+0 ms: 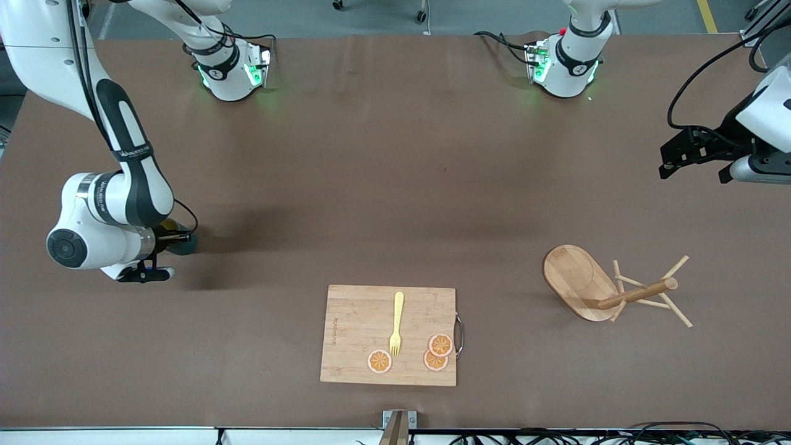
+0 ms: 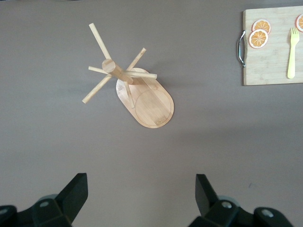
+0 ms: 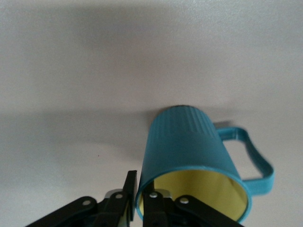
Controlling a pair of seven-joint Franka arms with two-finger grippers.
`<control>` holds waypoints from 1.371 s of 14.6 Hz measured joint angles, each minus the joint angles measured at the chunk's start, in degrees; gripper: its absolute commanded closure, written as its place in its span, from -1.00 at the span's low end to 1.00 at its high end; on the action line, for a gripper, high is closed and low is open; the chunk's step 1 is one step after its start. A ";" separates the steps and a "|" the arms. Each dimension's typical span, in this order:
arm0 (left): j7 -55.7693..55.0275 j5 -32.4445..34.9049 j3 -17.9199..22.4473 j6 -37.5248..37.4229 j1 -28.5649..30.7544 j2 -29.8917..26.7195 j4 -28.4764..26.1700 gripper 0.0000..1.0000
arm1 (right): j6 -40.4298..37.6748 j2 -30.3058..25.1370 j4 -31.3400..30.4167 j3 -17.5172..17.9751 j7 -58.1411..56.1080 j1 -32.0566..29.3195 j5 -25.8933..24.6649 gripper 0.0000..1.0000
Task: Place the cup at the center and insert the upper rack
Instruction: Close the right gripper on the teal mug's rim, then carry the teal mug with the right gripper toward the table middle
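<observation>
The teal cup (image 3: 189, 146) with its yellow inside is roughly upright at the right arm's end, its mouth facing my right gripper (image 3: 140, 198). That gripper is shut on the cup's rim, one finger inside and one outside. In the front view the cup (image 1: 184, 243) shows only partly past the right hand (image 1: 176, 238). The wooden upper rack (image 1: 581, 281) stands upright toward the left arm's end, its post (image 1: 636, 293) and pegs up off the table. My left gripper (image 2: 142, 194) hangs open and empty above the table near the rack (image 2: 144, 97).
A wooden cutting board (image 1: 358, 334) lies close to the front camera at mid-table. A yellow fork (image 1: 397, 321) and three orange slices (image 1: 440, 344) lie on it, and it has a metal handle on the rack's side. The board (image 2: 270, 61) also shows in the left wrist view.
</observation>
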 measured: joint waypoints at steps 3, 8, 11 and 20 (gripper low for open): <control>0.00 0.00 0.00 0.00 0.00 0.00 0.00 -1.00 | -1.59 -0.11 0.39 0.22 0.21 0.12 1.10 0.97; 0.00 0.00 0.00 0.00 0.00 0.00 0.00 -1.00 | -8.57 -0.16 3.51 1.15 0.35 3.69 4.49 0.98; 0.00 0.00 0.00 0.00 0.00 0.00 0.00 -1.00 | -11.44 -0.35 7.45 1.35 0.39 5.46 4.78 0.99; 0.00 0.00 -0.01 0.00 0.01 0.00 0.00 -1.00 | -5.64 0.61 13.13 2.07 30.75 24.89 7.98 0.99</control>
